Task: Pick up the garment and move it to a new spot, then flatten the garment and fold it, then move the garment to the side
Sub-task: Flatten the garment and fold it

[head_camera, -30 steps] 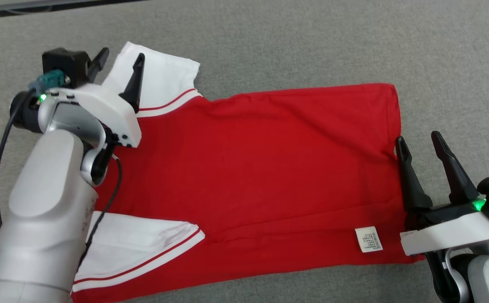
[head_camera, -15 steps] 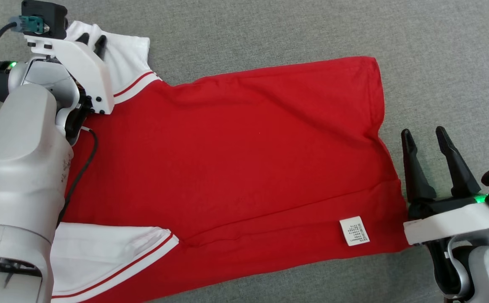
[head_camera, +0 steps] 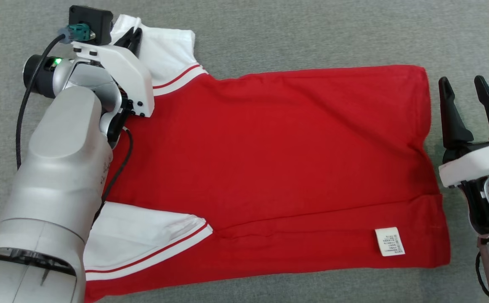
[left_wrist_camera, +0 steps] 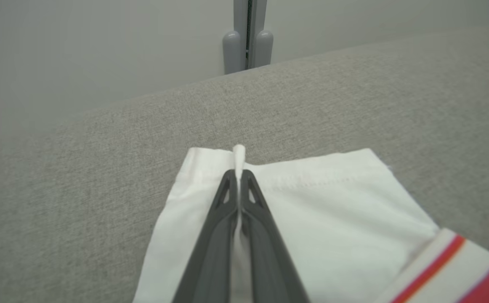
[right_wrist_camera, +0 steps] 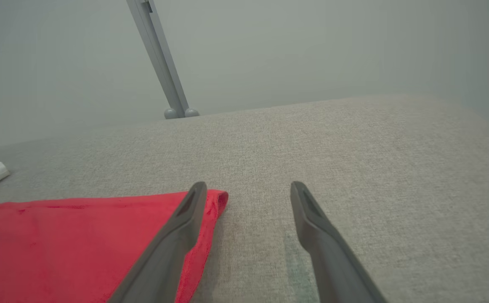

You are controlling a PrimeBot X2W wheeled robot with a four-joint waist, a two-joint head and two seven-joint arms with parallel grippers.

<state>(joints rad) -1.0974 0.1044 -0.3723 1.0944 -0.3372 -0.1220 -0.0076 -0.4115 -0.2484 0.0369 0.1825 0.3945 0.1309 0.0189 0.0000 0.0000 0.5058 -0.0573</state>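
The garment (head_camera: 278, 160) is a red T-shirt with white, red-striped sleeves, lying flat on grey fabric. My left gripper (head_camera: 133, 35) is at the far left sleeve (head_camera: 166, 50), shut on a pinch of its white hem. In the left wrist view the gripper (left_wrist_camera: 239, 173) has that sleeve (left_wrist_camera: 333, 210) squeezed between closed fingers. My right gripper (head_camera: 463, 86) stands open beside the shirt's far right corner. In the right wrist view the gripper (right_wrist_camera: 248, 189) straddles the red corner (right_wrist_camera: 217, 200), with its left finger over the cloth and nothing between the fingers.
A white care label (head_camera: 389, 241) lies on the near right hem. The near sleeve (head_camera: 143, 235) lies flat beside my left forearm (head_camera: 63, 168). A grey post (right_wrist_camera: 160, 63) rises past the surface's far edge. Bare grey fabric (head_camera: 312, 33) stretches beyond the shirt.
The left gripper went from open above the far sleeve to shut on its hem. The head camera shifted, so the whole scene slid in the picture. The right gripper stayed open.
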